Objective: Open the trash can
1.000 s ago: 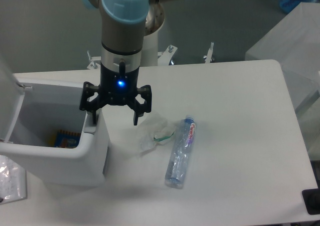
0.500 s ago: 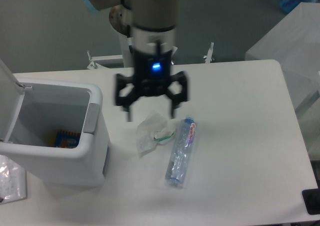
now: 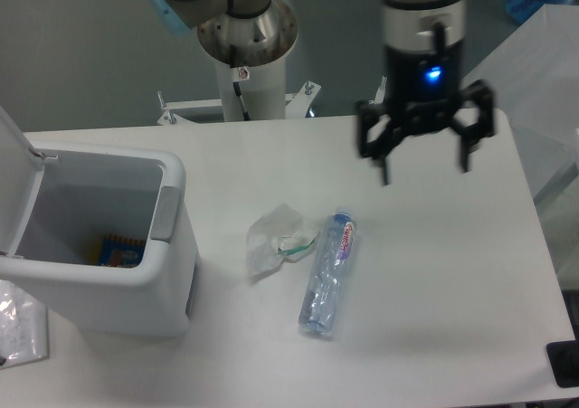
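My tool (image 3: 424, 166) wide open, empty, above tabletop (image 3: 434, 272). Bin (image 3: 118, 281) lid up. Bottle (image 3: 327, 274) beside wrapper (image 3: 276, 245).

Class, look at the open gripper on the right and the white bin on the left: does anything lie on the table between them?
Yes. A crumpled clear plastic wrapper and a clear plastic bottle lie on the white table between the gripper and the boxy white plastic trash can. Both lie low; the gripper hangs above them. The can's lid is already up.
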### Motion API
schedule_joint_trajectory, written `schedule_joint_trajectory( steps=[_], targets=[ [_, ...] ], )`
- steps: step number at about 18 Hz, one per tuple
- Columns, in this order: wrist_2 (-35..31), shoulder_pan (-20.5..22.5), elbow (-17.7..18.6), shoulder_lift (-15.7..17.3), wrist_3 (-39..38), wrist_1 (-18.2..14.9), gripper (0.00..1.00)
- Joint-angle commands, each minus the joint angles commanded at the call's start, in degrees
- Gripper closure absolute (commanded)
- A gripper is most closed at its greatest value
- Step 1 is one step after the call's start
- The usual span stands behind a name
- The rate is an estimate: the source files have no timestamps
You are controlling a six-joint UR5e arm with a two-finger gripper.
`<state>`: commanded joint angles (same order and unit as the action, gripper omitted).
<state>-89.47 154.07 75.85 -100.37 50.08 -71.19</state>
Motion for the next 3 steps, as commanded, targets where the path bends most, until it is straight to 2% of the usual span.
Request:
schedule_joint_trajectory(
  steps=[3],
  targets=[
    [0.09, 1.23, 0.09, 0.00, 0.55, 0.17, 0.00]
  ],
)
